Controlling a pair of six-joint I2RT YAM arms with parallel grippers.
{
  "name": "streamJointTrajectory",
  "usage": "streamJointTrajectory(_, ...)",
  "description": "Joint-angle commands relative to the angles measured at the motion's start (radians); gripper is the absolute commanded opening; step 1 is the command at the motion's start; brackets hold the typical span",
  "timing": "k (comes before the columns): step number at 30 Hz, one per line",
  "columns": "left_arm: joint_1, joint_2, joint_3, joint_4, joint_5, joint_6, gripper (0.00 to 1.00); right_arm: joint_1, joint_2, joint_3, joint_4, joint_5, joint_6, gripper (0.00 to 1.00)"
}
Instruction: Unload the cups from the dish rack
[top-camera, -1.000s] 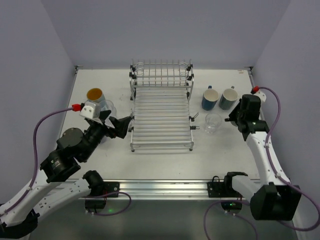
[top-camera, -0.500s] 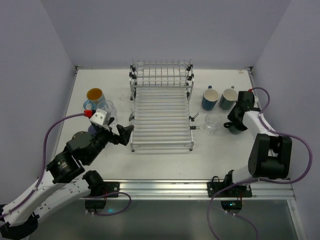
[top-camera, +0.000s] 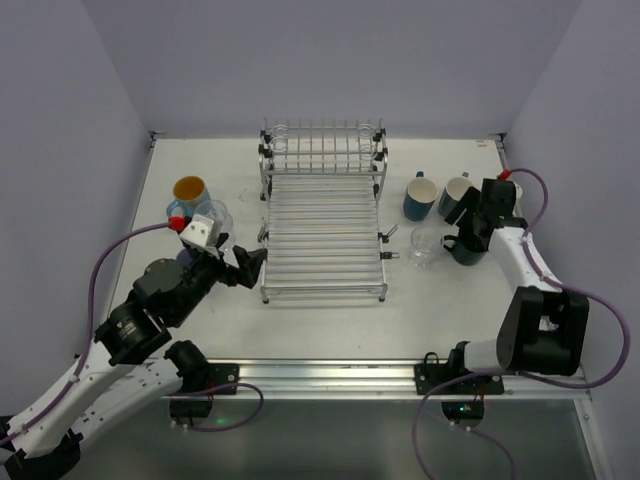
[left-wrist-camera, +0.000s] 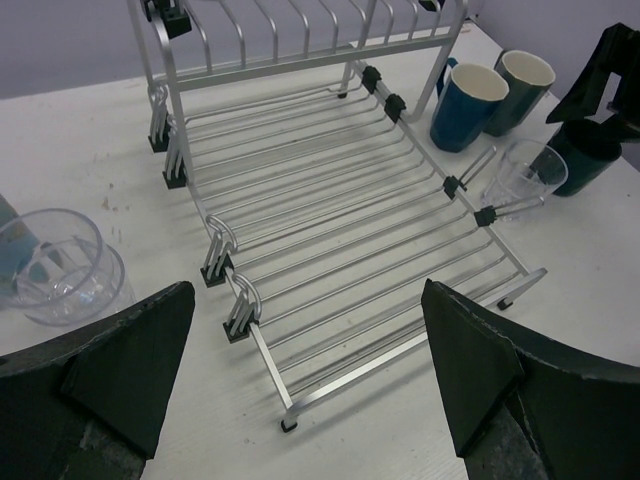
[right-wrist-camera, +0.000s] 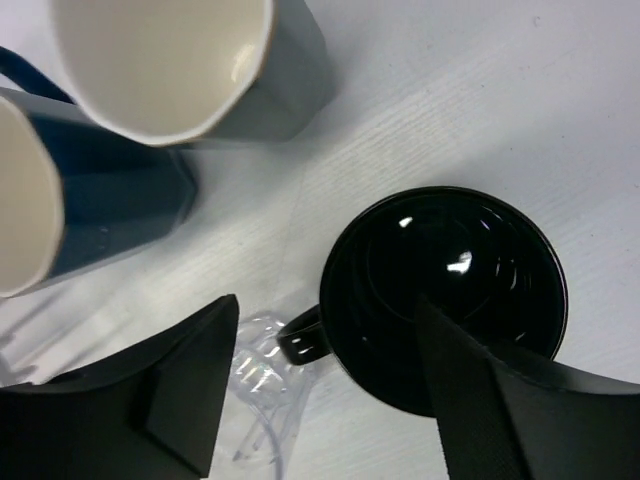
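Note:
The silver wire dish rack (top-camera: 323, 235) stands mid-table with no cups on its slats (left-wrist-camera: 330, 200). To its right stand a dark blue mug (top-camera: 420, 197), a teal mug (top-camera: 456, 195), a clear tumbler (top-camera: 426, 245) and a dark mug (top-camera: 466, 250). My right gripper (top-camera: 462, 228) hovers open over the dark mug (right-wrist-camera: 450, 290): one finger is above its mouth, the other beyond its handle (right-wrist-camera: 300, 335), and neither grips it. My left gripper (left-wrist-camera: 305, 390) is open and empty at the rack's front left corner. A light blue mug with an orange inside (top-camera: 189, 193) and clear tumblers (left-wrist-camera: 55, 265) sit left of the rack.
The teal mug (right-wrist-camera: 190, 60) and dark blue mug (right-wrist-camera: 90, 200) stand close behind my right gripper (right-wrist-camera: 325, 390), and the clear tumbler (right-wrist-camera: 255, 390) is right beside the dark mug's handle. The table's right edge runs just past the right arm.
My right gripper has opened and let go of the dark mug, which now stands on the table beside the tumbler. The left arm moved down at the rack's front left corner.

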Motion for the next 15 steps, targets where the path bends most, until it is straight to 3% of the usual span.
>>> streamJointTrajectory(1,0.011,0.008,-0.007,0.04,-0.003,0.03,1.0,0.005,-0.117,0.045,0.01,-0.036,0.02,0.77)
streamJointTrajectory(6,0.012,0.042,0.022,0.041,-0.027,0.028,1.0,0.005,-0.427,-0.002,0.062,-0.164,0.082,0.98)
streamJointTrajectory(11,0.012,0.066,0.133,0.034,0.002,0.01,1.0,0.006,-0.778,-0.142,0.205,-0.451,0.202,0.99)
streamJointTrajectory(15,0.012,0.056,0.224,0.005,0.008,-0.015,1.0,0.006,-1.079,-0.177,0.173,-0.511,0.242,0.99)
